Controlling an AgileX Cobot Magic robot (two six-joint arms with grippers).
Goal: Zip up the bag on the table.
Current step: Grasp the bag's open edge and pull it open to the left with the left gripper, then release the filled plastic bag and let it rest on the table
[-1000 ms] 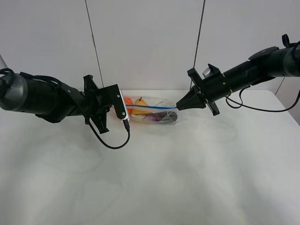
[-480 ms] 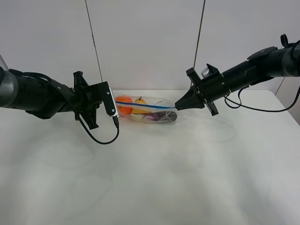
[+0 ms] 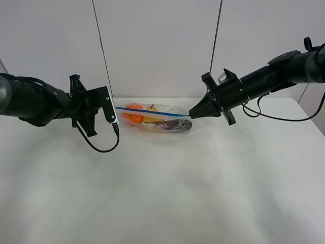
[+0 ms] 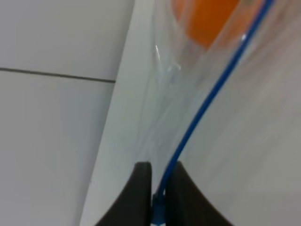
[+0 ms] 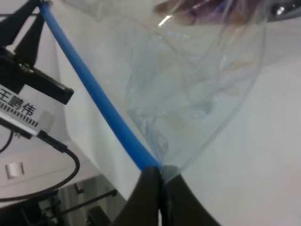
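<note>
The clear crinkly bag point(image 3: 157, 119) lies at the back middle of the white table point(image 3: 162, 193), with orange, yellow and dark purple items inside. Its blue zipper strip point(image 3: 152, 113) runs taut between both grippers. My left gripper point(image 3: 116, 108) is shut on the strip's left end; in the left wrist view the blue strip point(image 4: 207, 101) runs into the closed left gripper point(image 4: 157, 197). My right gripper point(image 3: 191, 116) is shut on the bag's right end; the right wrist view shows the strip point(image 5: 94, 89) and crumpled plastic point(image 5: 202, 94) pinched at the right gripper point(image 5: 159, 176).
Two thin dark seams run down the white back wall. A black cable point(image 3: 99, 147) loops from the left arm to its gripper. The table's back right corner point(image 3: 299, 104) is near the right arm.
My left gripper has moved further left, holding the blue strip. The strip now shows stretched along the bag. The right gripper has stayed put.
</note>
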